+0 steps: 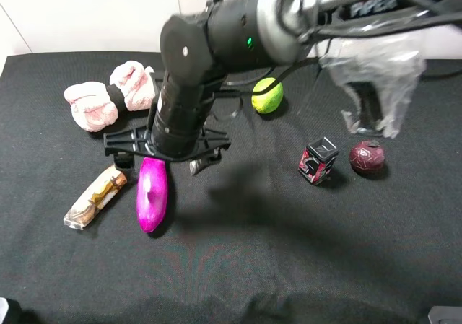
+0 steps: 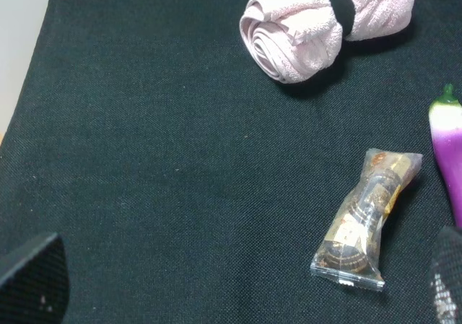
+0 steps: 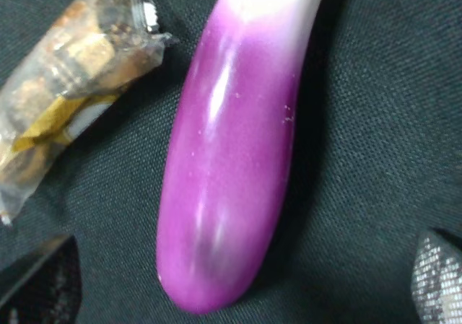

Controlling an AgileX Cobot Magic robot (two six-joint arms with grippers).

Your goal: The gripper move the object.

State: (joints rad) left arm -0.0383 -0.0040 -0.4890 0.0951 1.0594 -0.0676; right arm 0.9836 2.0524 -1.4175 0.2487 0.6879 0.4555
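Eggplant lies on the black bench, just beside a wrapped snack. Right end effector hovers over its blunt end, fingers spread wide on either side, touching nothing. Left end effector is spread wide too, holding nothing.

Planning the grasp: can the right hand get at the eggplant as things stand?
Probably yes: the right hand hangs open over the eggplant, a finger either side, nothing between. The snack packet lies beside it, apart.
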